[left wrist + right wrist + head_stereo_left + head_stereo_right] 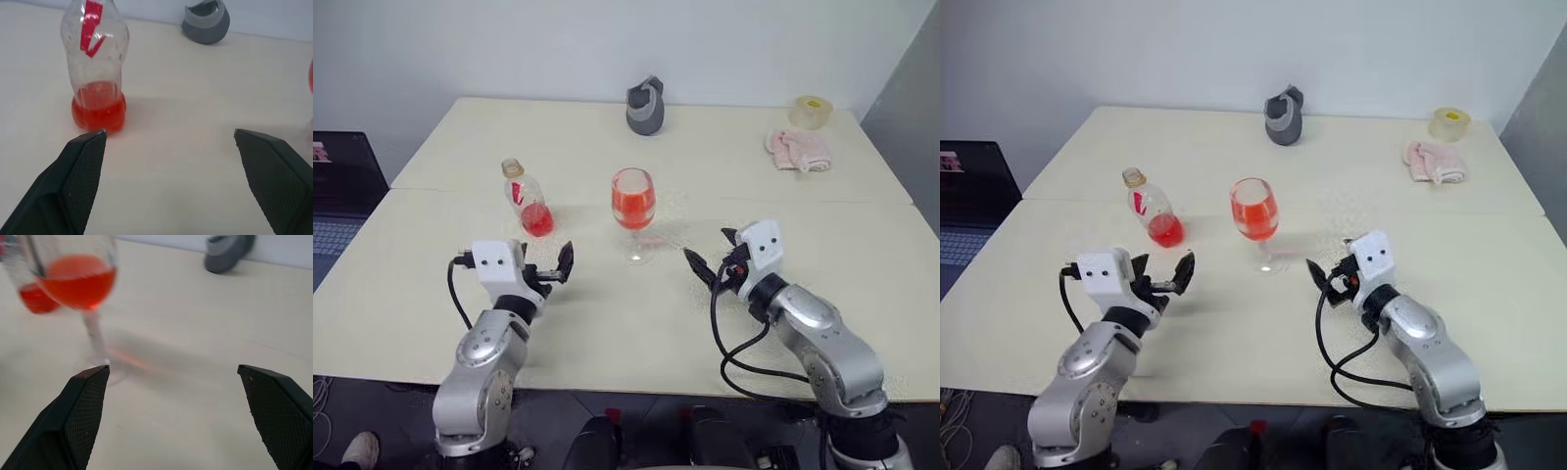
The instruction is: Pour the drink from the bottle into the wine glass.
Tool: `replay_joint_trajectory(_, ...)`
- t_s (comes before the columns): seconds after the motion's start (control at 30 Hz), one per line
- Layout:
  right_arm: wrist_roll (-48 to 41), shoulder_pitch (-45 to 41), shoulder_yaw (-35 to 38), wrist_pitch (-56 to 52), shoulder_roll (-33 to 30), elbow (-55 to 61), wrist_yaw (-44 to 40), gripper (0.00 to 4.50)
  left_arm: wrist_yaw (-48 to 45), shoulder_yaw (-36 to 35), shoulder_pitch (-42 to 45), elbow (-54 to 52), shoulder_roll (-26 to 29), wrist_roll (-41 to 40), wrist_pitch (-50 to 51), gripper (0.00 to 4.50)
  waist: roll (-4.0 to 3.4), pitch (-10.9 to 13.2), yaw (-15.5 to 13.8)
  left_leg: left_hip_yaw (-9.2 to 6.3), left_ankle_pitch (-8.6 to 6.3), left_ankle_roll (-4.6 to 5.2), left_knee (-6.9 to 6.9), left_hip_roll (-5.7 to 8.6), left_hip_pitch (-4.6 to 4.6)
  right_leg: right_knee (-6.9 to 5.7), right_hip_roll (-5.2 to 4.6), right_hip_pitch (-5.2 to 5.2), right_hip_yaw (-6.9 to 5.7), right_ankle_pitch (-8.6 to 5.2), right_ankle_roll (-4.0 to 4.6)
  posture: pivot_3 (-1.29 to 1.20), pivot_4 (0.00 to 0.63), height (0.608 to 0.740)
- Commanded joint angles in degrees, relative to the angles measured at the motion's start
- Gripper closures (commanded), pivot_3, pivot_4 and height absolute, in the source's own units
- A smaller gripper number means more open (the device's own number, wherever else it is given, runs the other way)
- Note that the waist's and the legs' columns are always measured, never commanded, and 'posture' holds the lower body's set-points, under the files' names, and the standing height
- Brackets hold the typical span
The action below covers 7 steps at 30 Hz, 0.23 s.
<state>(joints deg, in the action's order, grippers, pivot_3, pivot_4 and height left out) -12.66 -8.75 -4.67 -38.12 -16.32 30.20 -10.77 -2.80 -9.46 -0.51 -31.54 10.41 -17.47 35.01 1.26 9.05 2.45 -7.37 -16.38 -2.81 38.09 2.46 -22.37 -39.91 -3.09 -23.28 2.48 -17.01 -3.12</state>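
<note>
Pale table (607, 323) under a white wall, both arms sitting low near its front edge. Left gripper (555, 272) and right gripper (710, 262) are spread wide, holding nothing. Wine glass (633, 201) stands mid-table, bowl about half full of the red drink (633, 206). Bottle (528, 199) is upright just left of it, capped, only a little left in the bottom. Pour looks pretty much done to me.

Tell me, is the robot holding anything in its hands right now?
No. The left gripper and right gripper are open and empty; the bottle and wine glass stand free on the table.
</note>
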Motion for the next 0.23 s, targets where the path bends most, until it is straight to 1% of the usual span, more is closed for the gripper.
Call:
replay_joint_trajectory(0.03, 2.14, 1.02, 1.56, 0.91, 1.4, 2.98, 3.35, 0.0, 1.15, 0.18, -0.76, -2.54, 0.43, 2.78, -2.42, 0.03, 0.0, 0.0, -0.01, 0.01, 0.0, 0.0, 0.0, 0.0, 0.01, 0.01, 0.01, 0.01, 0.0, 0.0, 0.0, 0.0, 0.15, 0.74)
replay_joint_trajectory(0.23, 3.87, 2.93, 2.27, 1.77, 3.06, 2.91, 5.03, 0.0, 1.09, -0.89, -2.62, -2.9, 0.46, 3.65, -2.87, 0.03, 0.0, 0.0, -0.1, 0.01, 0.0, 0.0, -0.01, 0.0, 0.02, 0.06, 0.01, 0.06, -0.01, 0.0, 0.0, 0.0, 0.15, 0.74)
